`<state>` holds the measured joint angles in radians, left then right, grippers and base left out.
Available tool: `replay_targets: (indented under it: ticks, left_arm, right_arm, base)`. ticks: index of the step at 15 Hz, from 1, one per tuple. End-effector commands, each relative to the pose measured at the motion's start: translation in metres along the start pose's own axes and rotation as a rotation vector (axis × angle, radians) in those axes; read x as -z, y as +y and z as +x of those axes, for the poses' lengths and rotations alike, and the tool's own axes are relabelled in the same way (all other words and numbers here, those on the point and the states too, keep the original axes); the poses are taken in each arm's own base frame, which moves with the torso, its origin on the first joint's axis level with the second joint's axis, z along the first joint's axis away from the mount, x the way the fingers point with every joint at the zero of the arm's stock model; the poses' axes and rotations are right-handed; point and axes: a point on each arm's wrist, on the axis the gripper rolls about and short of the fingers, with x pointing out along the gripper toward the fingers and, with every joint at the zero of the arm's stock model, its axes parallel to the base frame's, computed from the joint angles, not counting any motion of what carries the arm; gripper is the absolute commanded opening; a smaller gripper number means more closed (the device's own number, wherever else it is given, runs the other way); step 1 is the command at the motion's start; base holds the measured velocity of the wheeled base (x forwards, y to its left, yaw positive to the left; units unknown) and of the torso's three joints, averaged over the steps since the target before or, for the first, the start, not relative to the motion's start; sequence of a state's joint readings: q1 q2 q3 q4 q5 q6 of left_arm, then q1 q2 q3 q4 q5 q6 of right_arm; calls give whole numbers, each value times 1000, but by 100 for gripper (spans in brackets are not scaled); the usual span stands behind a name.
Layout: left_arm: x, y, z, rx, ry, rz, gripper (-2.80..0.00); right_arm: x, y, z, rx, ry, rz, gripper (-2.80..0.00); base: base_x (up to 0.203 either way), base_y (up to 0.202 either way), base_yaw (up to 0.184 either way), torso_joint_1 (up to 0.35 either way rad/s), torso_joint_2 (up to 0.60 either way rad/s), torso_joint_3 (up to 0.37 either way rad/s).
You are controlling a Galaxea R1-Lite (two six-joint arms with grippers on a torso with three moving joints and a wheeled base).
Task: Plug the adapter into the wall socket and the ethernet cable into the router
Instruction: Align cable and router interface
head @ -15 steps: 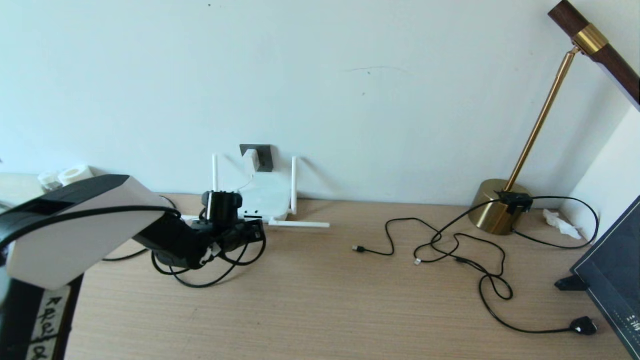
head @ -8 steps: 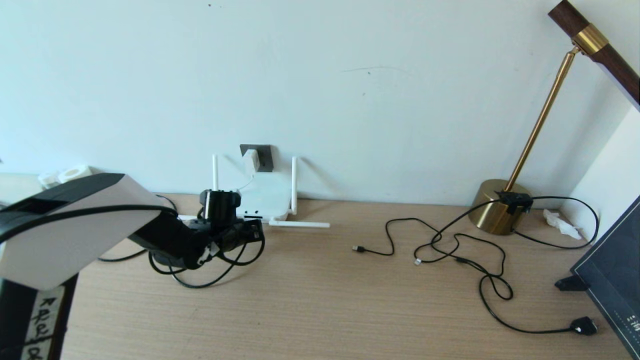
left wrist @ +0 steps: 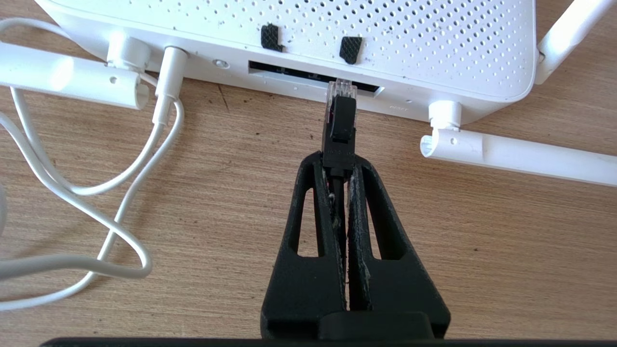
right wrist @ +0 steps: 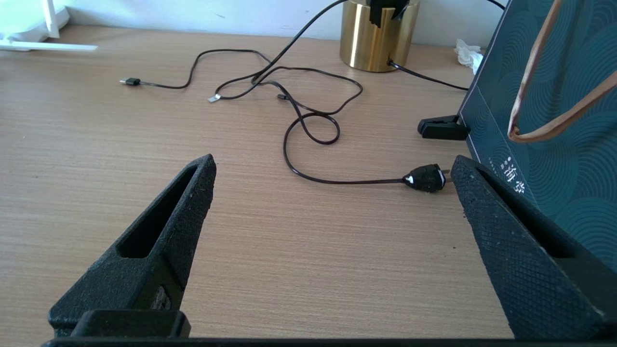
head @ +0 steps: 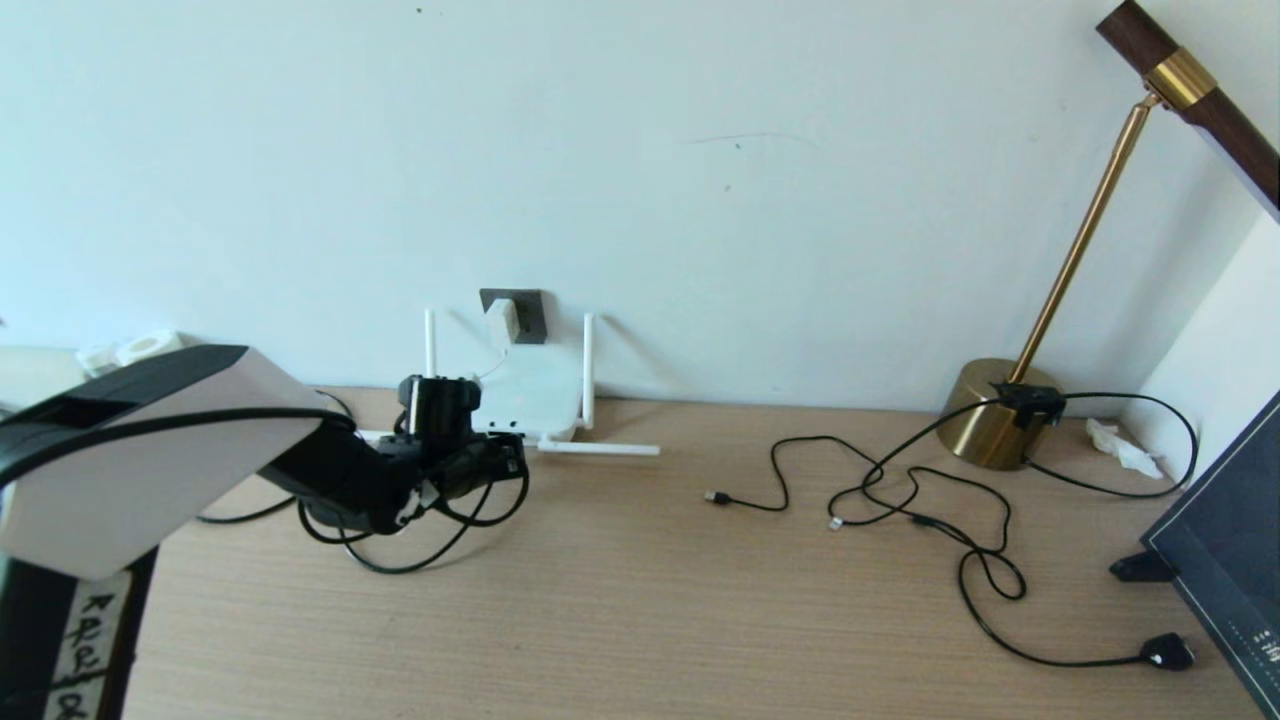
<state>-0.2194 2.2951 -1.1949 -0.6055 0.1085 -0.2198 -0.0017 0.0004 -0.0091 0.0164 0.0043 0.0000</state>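
Where left gripper (left wrist: pixel 339 166) jaws pinch the ethernet cable (left wrist: pixel 339 130), clear tip seemingly entering perforated router (left wrist: pixel 308 43), right gripper (right wrist: pixel 332 168) jaws spread.

Bright, even daylight; soft shadows, sharp focus.

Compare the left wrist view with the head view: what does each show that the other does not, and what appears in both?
Only the left wrist view shows the left gripper shut on the ethernet cable, its clear tip right at the port slot; whether it is inside cannot be told.

Only the head view shows the adapter in the wall socket, the brass lamp and loose black cords.

Both show the router and the wooden desk.
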Motion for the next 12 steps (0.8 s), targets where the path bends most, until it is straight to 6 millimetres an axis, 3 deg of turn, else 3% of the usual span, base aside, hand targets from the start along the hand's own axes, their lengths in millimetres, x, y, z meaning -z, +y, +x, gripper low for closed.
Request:
replay_targets:
  ticks: [1,12]
  left_arm:
    - [0,0,1,-1,-3,-1,-280]
    - [-2,-1,5,2,-12,-1,-280]
  right_arm:
    - [0,0,0,-1,0,0,0]
    - [0,0,0,-1,0,0,0]
  base:
    - [0,0,0,0,0,0]
    - [0,0,0,0,0,0]
